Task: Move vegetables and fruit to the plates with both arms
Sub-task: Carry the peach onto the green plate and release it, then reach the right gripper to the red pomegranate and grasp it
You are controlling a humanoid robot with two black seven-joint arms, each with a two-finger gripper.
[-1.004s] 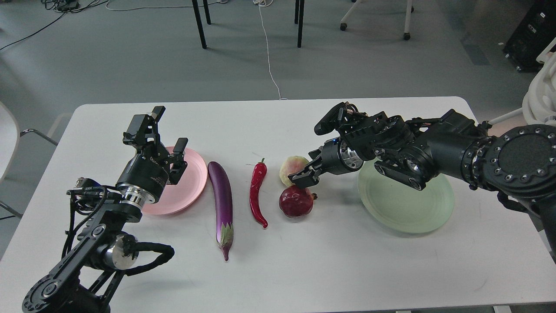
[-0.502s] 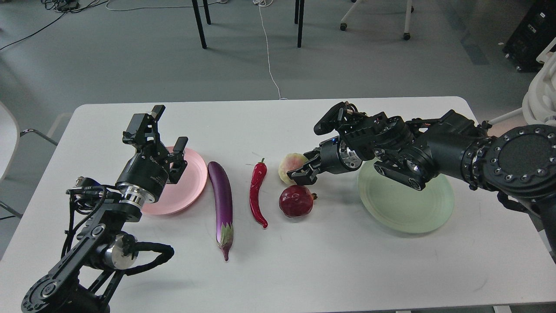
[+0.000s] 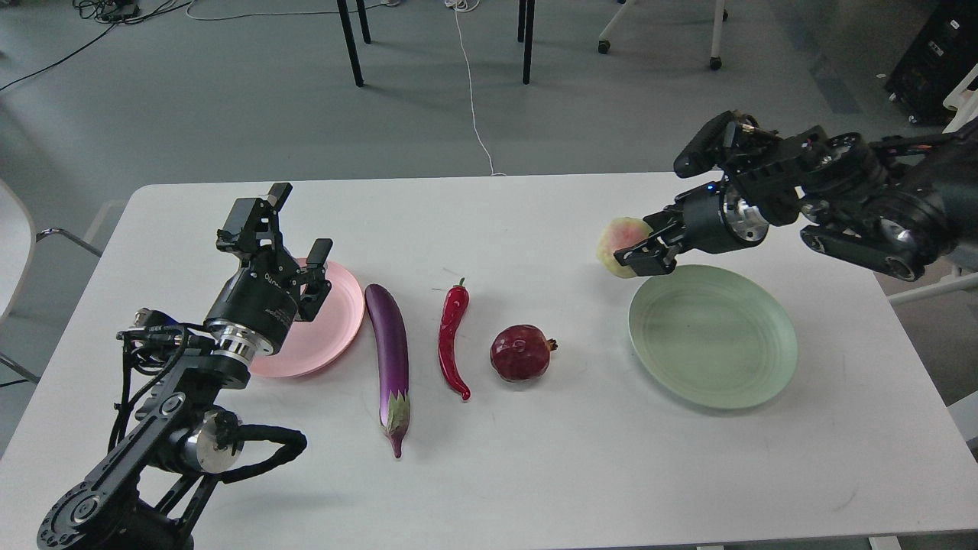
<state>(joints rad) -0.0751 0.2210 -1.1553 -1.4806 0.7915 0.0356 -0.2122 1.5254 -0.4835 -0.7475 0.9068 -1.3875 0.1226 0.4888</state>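
My right gripper (image 3: 640, 252) is shut on the yellow-pink peach (image 3: 617, 246) and holds it in the air just beyond the far left rim of the pale green plate (image 3: 714, 344). The dark-red pomegranate (image 3: 521, 353), the red chili pepper (image 3: 452, 336) and the purple eggplant (image 3: 390, 351) lie in a row on the white table. My left gripper (image 3: 298, 229) is open and empty, hovering over the pink plate (image 3: 336, 313).
The white table (image 3: 535, 473) has free surface in front of the row and behind it. Chair and table legs (image 3: 351, 42) and a white cable (image 3: 474, 99) are on the grey floor beyond the far edge.
My right gripper closed on the peach, lifted it off the table and carried it right and away, to the green plate's far left rim. The left arm stayed put.
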